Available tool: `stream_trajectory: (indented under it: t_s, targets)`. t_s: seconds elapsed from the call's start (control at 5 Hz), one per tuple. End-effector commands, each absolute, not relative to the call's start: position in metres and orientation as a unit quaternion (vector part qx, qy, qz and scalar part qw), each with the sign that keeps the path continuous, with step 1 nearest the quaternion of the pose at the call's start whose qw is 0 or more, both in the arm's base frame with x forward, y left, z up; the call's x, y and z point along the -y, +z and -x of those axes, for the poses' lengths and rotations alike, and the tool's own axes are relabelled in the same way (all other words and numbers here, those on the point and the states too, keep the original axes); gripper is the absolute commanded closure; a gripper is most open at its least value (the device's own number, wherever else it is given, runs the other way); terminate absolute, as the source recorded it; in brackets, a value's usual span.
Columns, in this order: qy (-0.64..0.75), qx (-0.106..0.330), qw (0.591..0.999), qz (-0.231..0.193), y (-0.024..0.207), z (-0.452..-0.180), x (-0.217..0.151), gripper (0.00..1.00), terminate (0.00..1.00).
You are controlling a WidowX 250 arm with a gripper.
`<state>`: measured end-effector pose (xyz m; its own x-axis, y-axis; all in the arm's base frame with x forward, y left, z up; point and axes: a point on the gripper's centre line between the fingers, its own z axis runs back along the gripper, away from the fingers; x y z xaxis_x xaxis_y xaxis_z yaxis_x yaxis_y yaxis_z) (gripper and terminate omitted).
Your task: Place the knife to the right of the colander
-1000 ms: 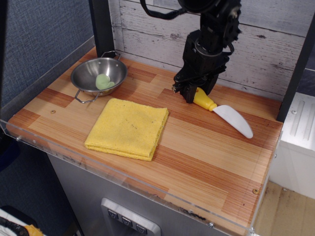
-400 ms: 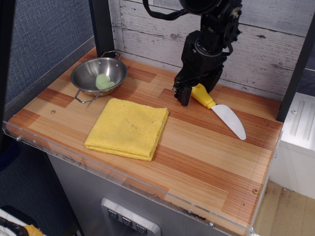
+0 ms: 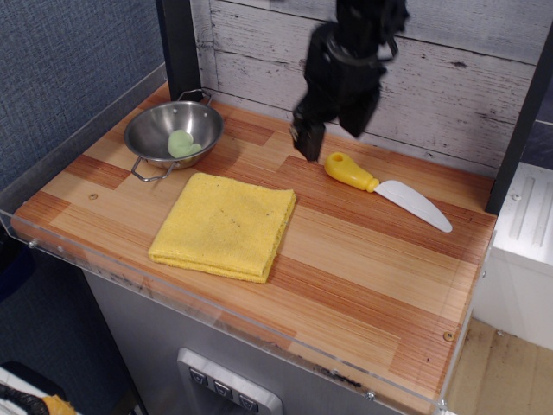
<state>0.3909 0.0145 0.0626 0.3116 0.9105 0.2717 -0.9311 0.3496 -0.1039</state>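
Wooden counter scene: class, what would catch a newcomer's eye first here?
Probably the black robot hand hanging above the striped wooden counter at the back, with the yellow-handled, white-bladed toy knife lying free just to its right. Next, the folded yellow cloth at centre-left, and the shiny steel colander holding a pale green object at the back left.

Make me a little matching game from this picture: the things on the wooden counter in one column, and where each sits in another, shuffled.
Things:
1. knife
2. colander
3. yellow cloth
4. gripper

Places:
A. back left corner of the counter, green ball inside
B. raised above the counter, holding nothing
C. lying flat at the back right
D. folded near the front, left of middle

Pairs: 1-C, 2-A, 3-D, 4-B
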Motion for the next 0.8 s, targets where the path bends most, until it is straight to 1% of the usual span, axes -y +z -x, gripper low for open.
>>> stream_trajectory:
  t_s: [0.0, 0.4, 0.6]
  targets:
    - [0.601, 0.214, 0.770, -0.009, 0.1537, -0.3518, -0.0381, 0.00, 0.00]
    - [0.601, 0.214, 0.770, -0.009, 0.1537, -0.3518, -0.0381, 0.00, 0.00]
    - [0.601, 0.214, 0.770, -0.009, 0.1537, -0.3518, -0.0381, 0.00, 1.00]
